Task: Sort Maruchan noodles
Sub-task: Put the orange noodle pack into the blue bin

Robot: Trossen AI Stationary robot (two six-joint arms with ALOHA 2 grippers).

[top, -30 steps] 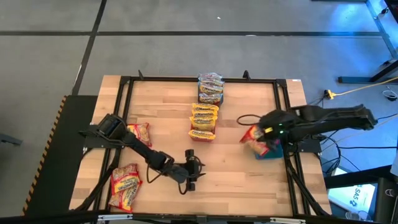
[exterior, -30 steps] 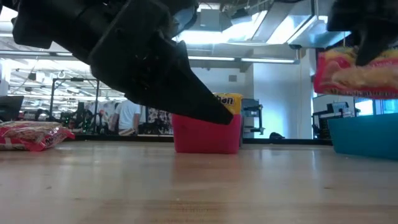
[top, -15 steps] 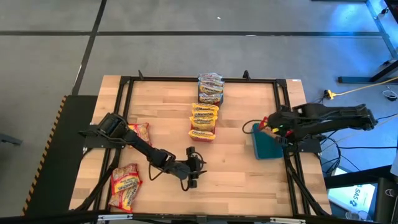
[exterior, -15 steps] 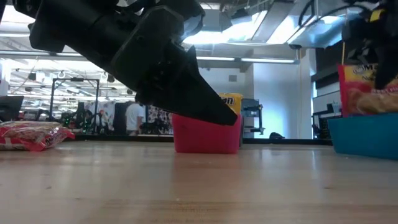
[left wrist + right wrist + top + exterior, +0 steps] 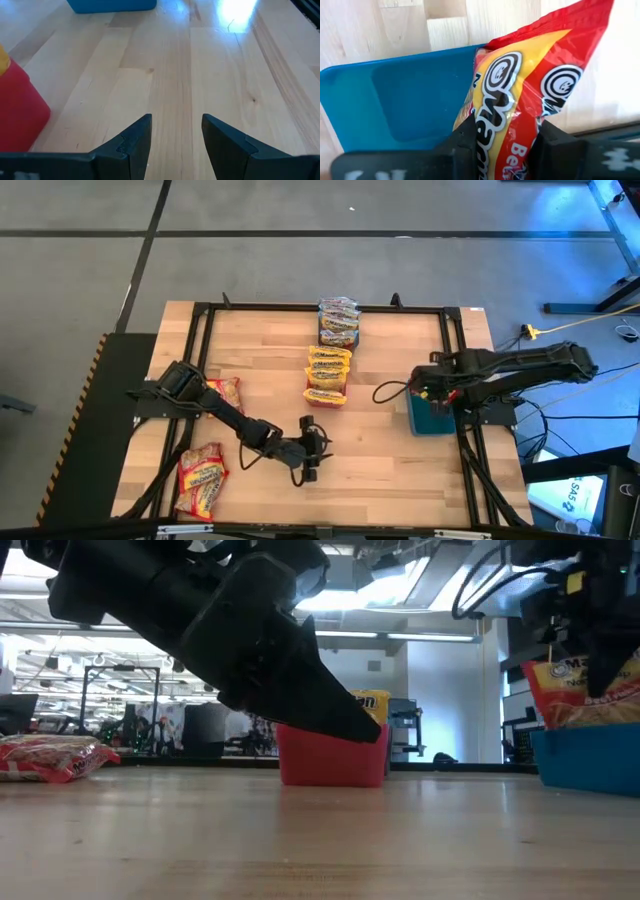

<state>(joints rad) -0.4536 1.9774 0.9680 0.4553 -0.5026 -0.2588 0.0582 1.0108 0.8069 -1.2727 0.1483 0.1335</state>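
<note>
Red and yellow Maruchan packets show in the high view. Three lie loose at the table's left [image 5: 223,393] [image 5: 203,478]. Others are stacked in a red bin [image 5: 328,377] and in a bin behind it [image 5: 338,323]. My right gripper [image 5: 432,392] is shut on one packet [image 5: 520,90] over the teal bin [image 5: 430,418] at the table's right. My left gripper [image 5: 175,135] is open, low over bare wood near the table's near middle [image 5: 308,452], touching nothing. My right gripper pinches the packet between its two fingers [image 5: 467,142], by the packet's upper end [image 5: 506,131], coming from above and pointing down. The packet hangs tilted below the fingers. Its lower part [image 5: 585,710] dips behind the teal bin's rim [image 5: 590,735]. I cannot tell whether it touches the bin's floor.
The red bin [image 5: 332,755] stands at the table's middle with a yellow packet [image 5: 370,700] showing above its rim. Loose packets lie at the left. A black frame [image 5: 200,330] runs around the table. Bare wood lies between the bins and the left gripper.
My right gripper has carried the packet down and toward the table's right, from above the teal bin's left rim into the bin. The packet has turned from lying flat and high to hanging tilted on end with its lower part inside the bin. The gripper stays shut on it.
</note>
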